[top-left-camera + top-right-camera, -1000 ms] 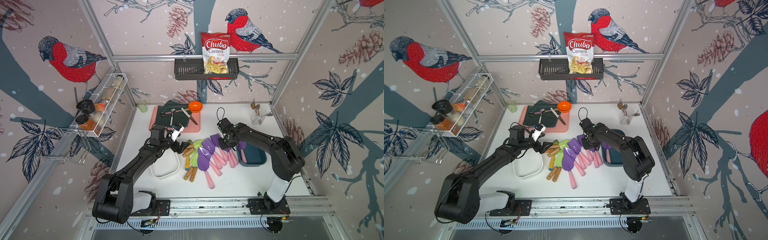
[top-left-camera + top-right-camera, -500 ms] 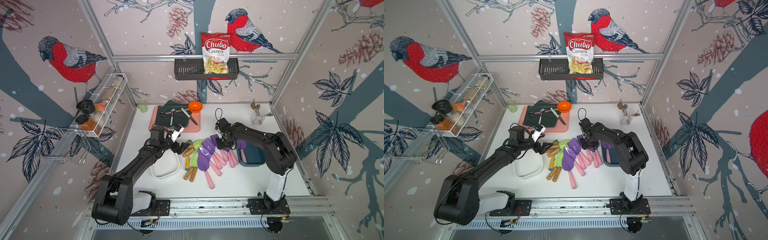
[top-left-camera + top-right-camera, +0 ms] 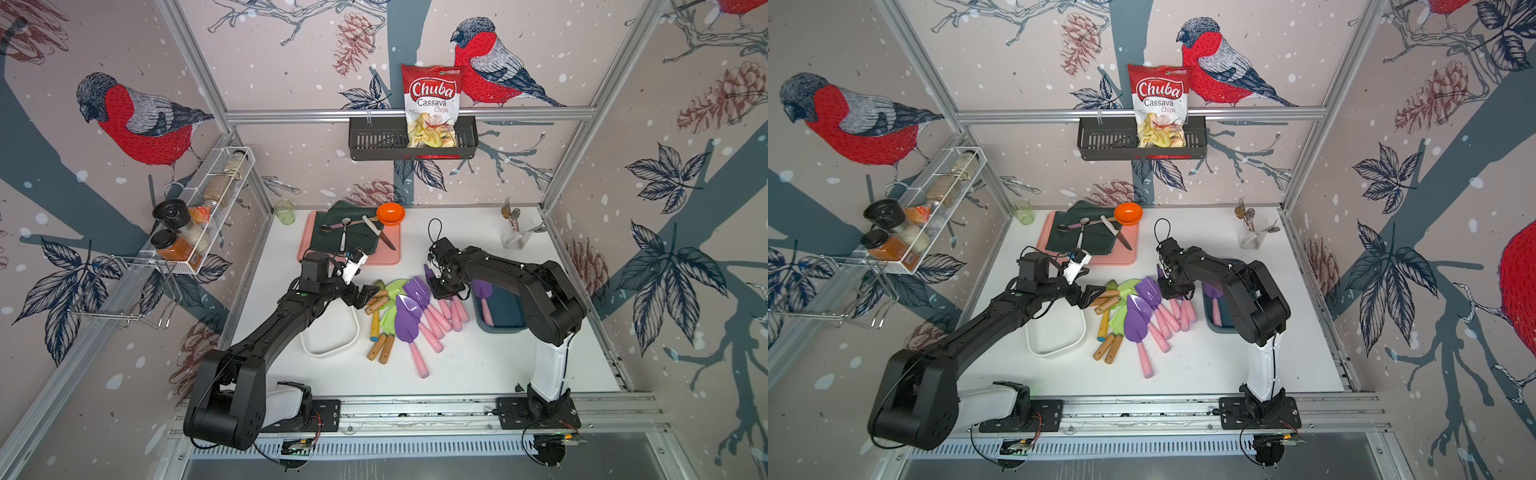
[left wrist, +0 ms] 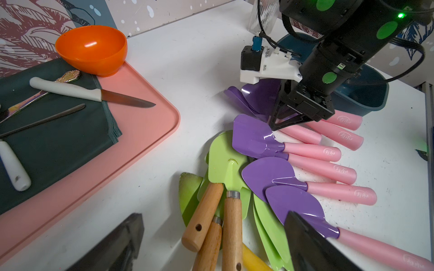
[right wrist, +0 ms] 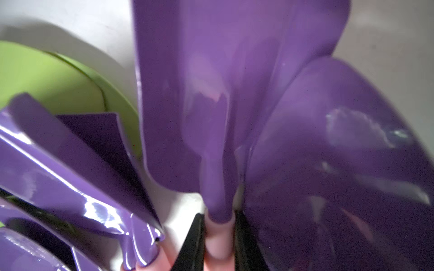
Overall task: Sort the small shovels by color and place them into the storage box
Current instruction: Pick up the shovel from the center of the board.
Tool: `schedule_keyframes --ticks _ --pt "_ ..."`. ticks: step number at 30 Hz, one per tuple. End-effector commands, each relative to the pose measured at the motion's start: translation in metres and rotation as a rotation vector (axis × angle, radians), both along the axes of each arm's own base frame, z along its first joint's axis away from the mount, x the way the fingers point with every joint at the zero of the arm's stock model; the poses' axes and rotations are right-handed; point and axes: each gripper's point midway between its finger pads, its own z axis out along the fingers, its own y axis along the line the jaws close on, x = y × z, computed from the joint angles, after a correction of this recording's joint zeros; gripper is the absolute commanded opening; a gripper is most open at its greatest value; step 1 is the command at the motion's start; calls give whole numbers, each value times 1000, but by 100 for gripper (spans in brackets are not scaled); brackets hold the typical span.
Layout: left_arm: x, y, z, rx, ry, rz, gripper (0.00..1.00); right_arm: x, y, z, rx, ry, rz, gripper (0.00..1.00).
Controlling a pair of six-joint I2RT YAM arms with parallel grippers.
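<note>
Nearest the arm bases, the white storage box [image 3: 328,354] sits on the table [image 3: 478,361] under the left arm. Just beside it lies the heap of small shovels [image 3: 399,316]. The green-bladed shovels [image 3: 392,287] with wooden handles are toward the white box. The purple shovels [image 3: 405,322] with pink handles fan out on the other side, blades overlapping.

The left gripper [image 3: 368,296] hovers at the wooden handle ends with its jaws spread wide, holding nothing. The right gripper [image 3: 446,291] is down on the far end of the purple fan. Its fingers [image 5: 191,248] are pinched on the pink handle of the held purple shovel [image 5: 211,93]. Whether that one is clear of its neighbours is hard to tell from so close.

Just past it, the teal storage box [image 3: 500,330] holds a lone purple shovel [image 3: 484,297]. Farther back, a pink tray [image 3: 390,255] carries a dark cloth [image 3: 361,245], spoons [image 3: 344,232], a knife [image 3: 376,230] and an orange bowl [image 3: 390,213]. On the back wall hangs a bag of cassava chips [image 3: 432,106].
</note>
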Motion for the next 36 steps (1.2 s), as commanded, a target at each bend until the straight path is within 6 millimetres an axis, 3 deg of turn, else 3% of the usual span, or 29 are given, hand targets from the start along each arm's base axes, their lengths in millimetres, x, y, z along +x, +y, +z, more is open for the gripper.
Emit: schedule_keyframes --ticks 1,10,16,19,23,29,36 --pt "3 -1 5 -13 -13 2 97 -5 -4 0 -14 12 -2 15" --pt "6 -4 9 -27 -22 -6 97 1 1 65 96 -111 -8 11" --pt "10 -7 14 -53 -21 -7 97 4 -4 88 140 -157 -29 10" --pt "19 -11 32 -118 -12 16 96 6 -1 101 160 -200 -24 10" --pt "42 -19 72 -241 22 77 92 9 8 121 145 -340 27 11" --pt "72 -44 123 -334 100 160 70 23 24 153 92 -553 71 9" --pt "80 -77 143 -353 141 153 63 31 37 171 24 -666 90 9"
